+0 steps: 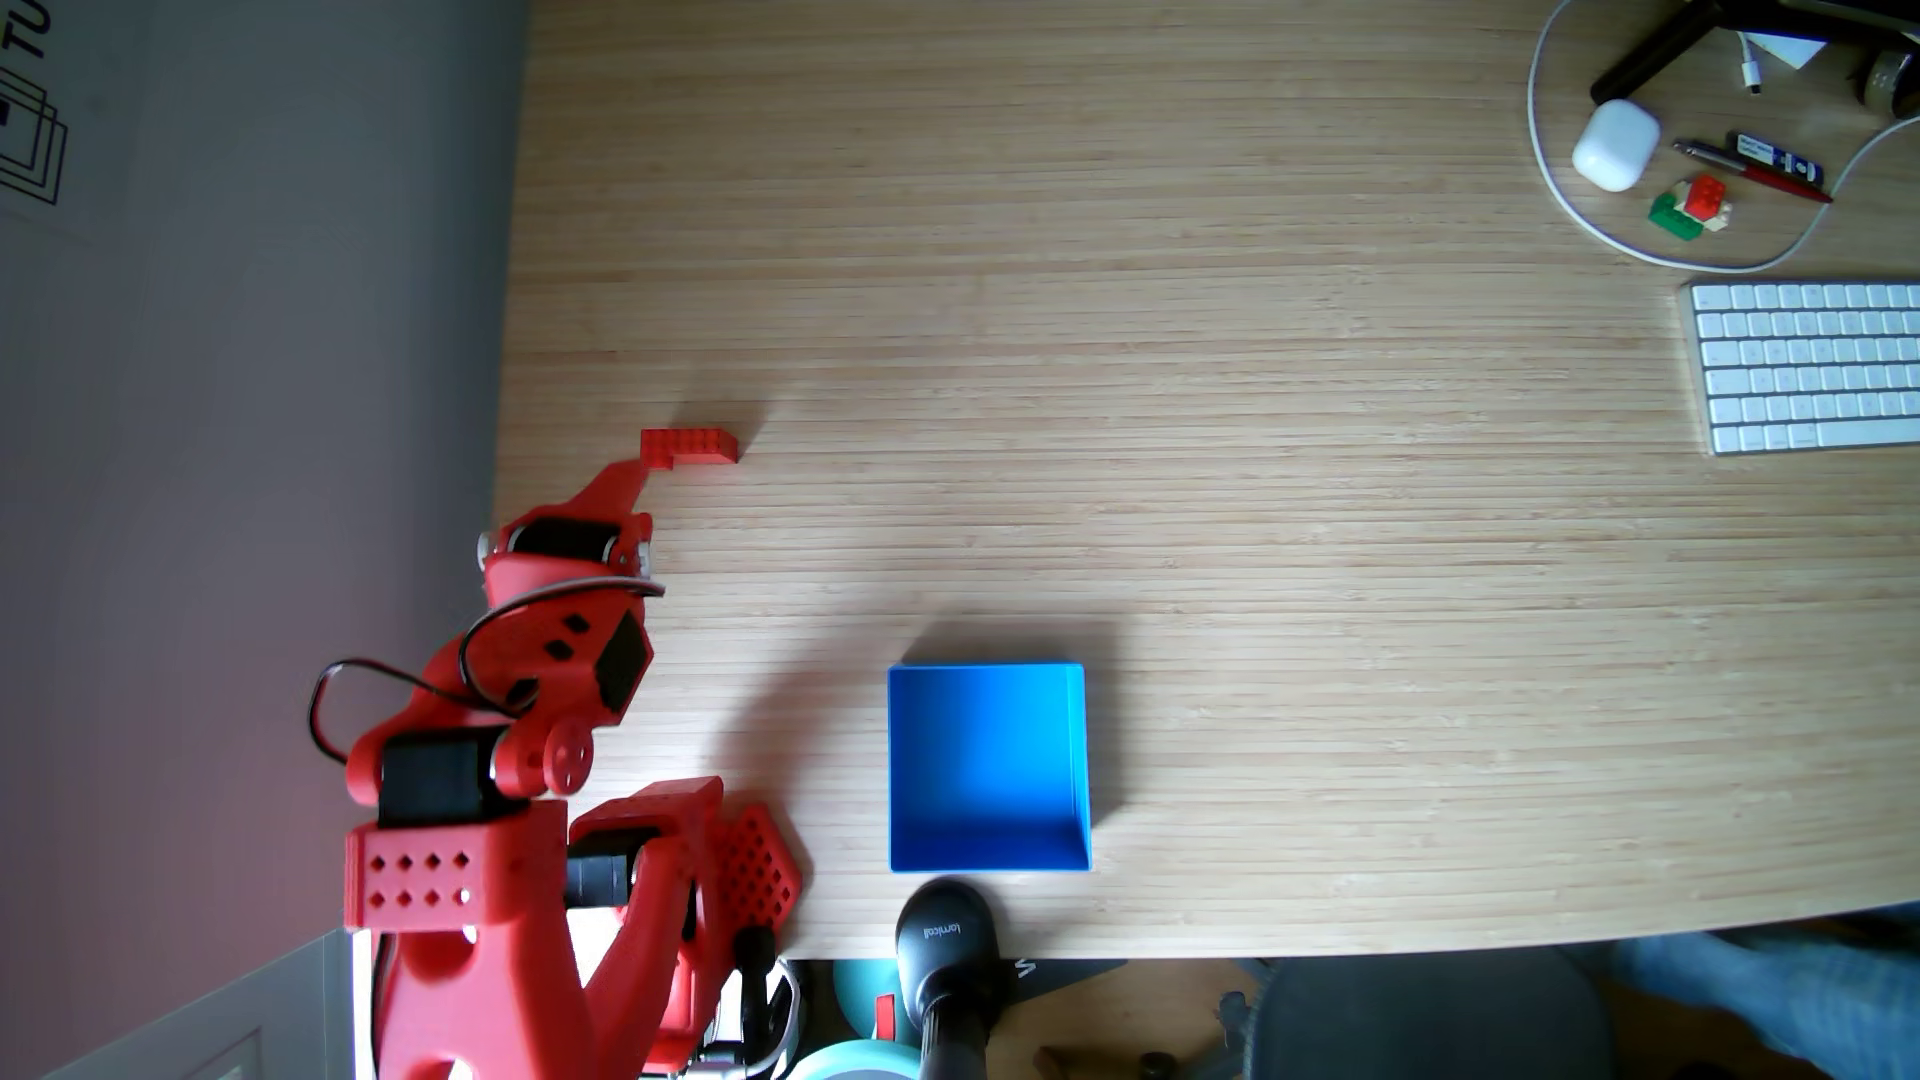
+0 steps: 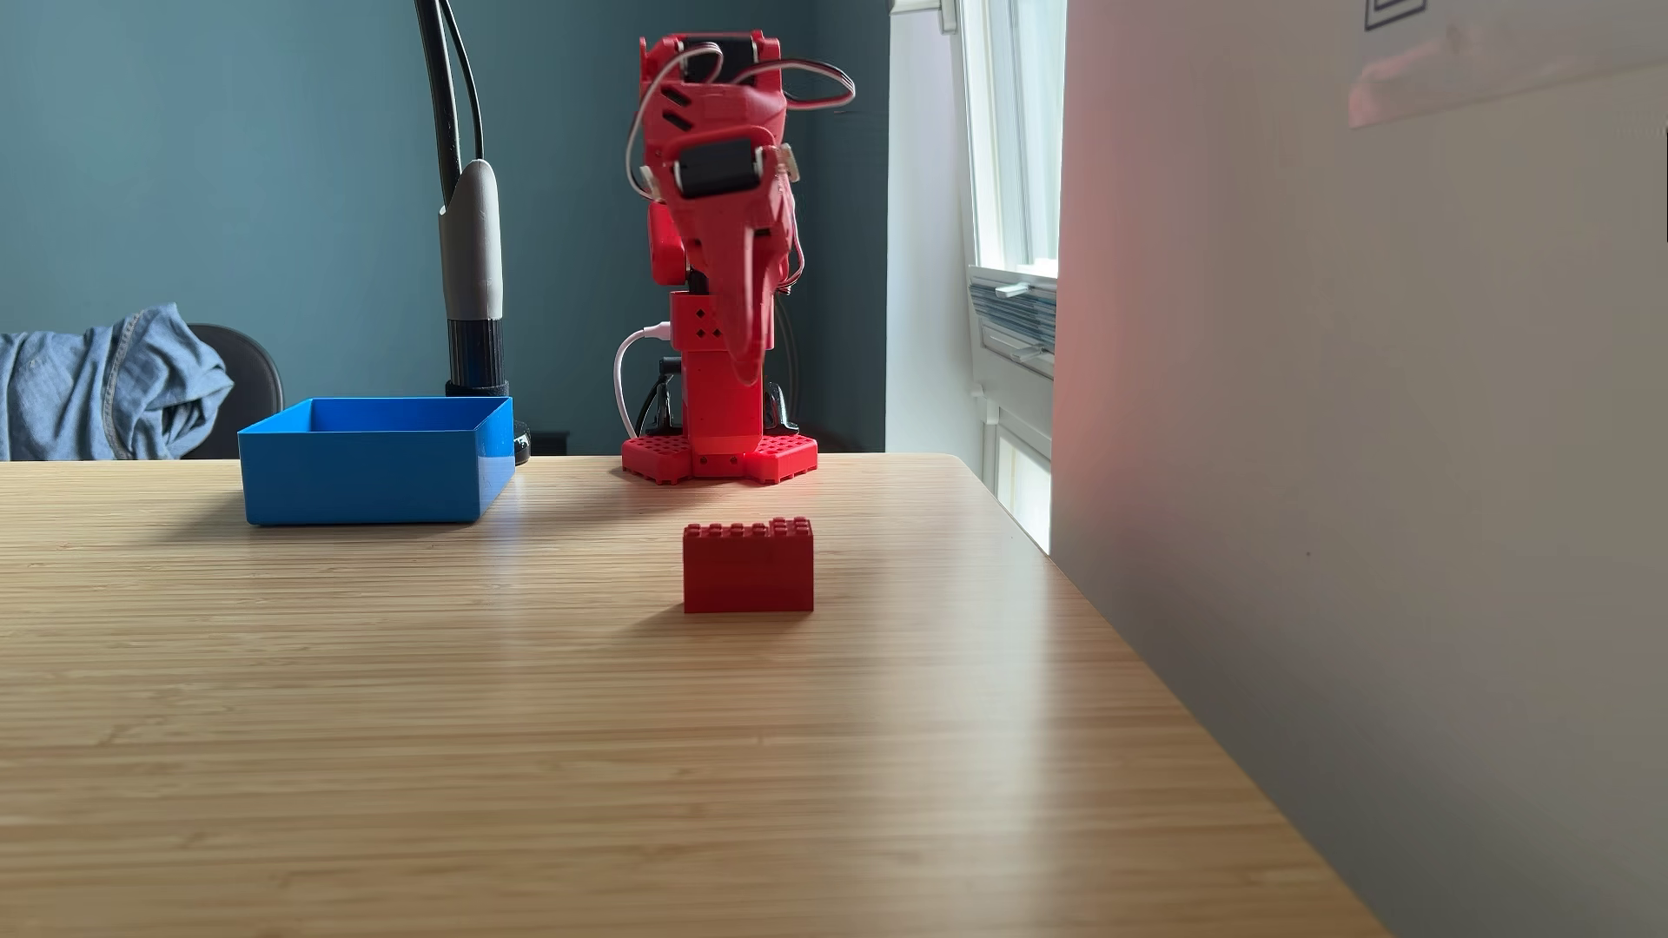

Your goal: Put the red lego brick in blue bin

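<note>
Risk lies in descent: we see the gripper [image 2: 747,365] narrow, fingers nearly together above the red lego brick [image 2: 748,568], which stands on the table beyond their tips, apart from the blue bin [image 1: 1075,768]; unopened, they could topple it.

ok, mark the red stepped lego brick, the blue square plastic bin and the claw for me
red stepped lego brick [image 2: 747,570]: low fixed view, front face.
blue square plastic bin [image 1: 1076,763]: top-down fixed view, right wall.
claw [image 2: 747,365]: low fixed view, tip, above the brick.
</note>
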